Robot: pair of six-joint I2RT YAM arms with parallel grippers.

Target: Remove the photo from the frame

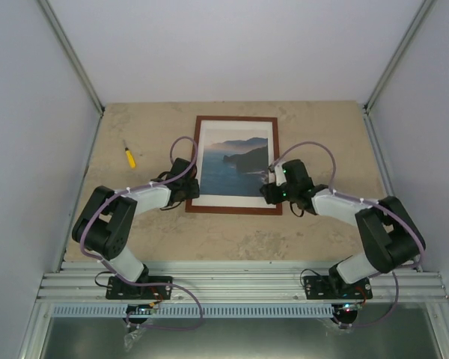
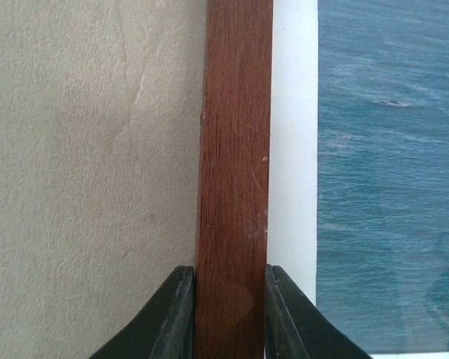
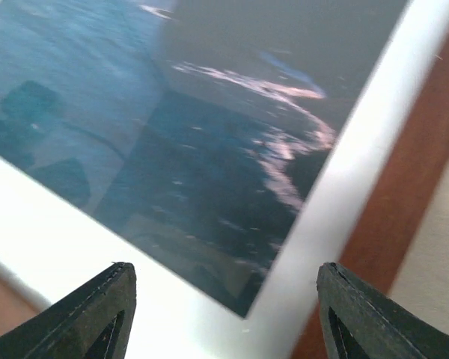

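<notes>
The frame lies face up in the middle of the table, with thin reddish-brown wooden edges. The photo of blue sea and dark cliffs sits inside it behind a white mat border. My left gripper is at the frame's left edge near the lower corner. In the left wrist view its fingers press on both sides of the wooden rail, beside the photo. My right gripper is open over the frame's lower right area. Its wide-apart gripper hovers above the photo's corner and mat.
A yellow-handled screwdriver lies on the beige tabletop left of the frame. Grey walls close in the table on the left, right and back. An aluminium rail carrying both arm bases runs along the near edge.
</notes>
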